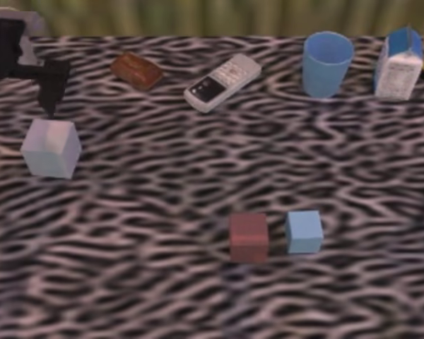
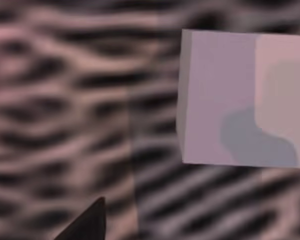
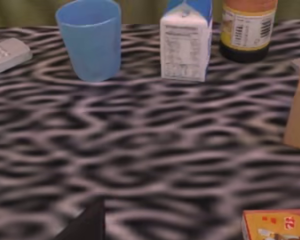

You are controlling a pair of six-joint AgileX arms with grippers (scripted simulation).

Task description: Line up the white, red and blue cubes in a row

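- Left gripper [image 1: 51, 106]: near the tabletop's left edge, just behind the white cube [image 1: 51, 147]; jaw state cannot be told;
- Red cube [image 1: 249, 237] and blue cube [image 1: 303, 232]: side by side, right of centre, toward the front edge;
- Right gripper: out of the top view.

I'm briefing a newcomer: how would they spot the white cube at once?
Look to the zebra-striped table's left side, just below the left arm's dark tool. The large pale white-grey matte cube sits alone there, bigger than the red and blue cubes.
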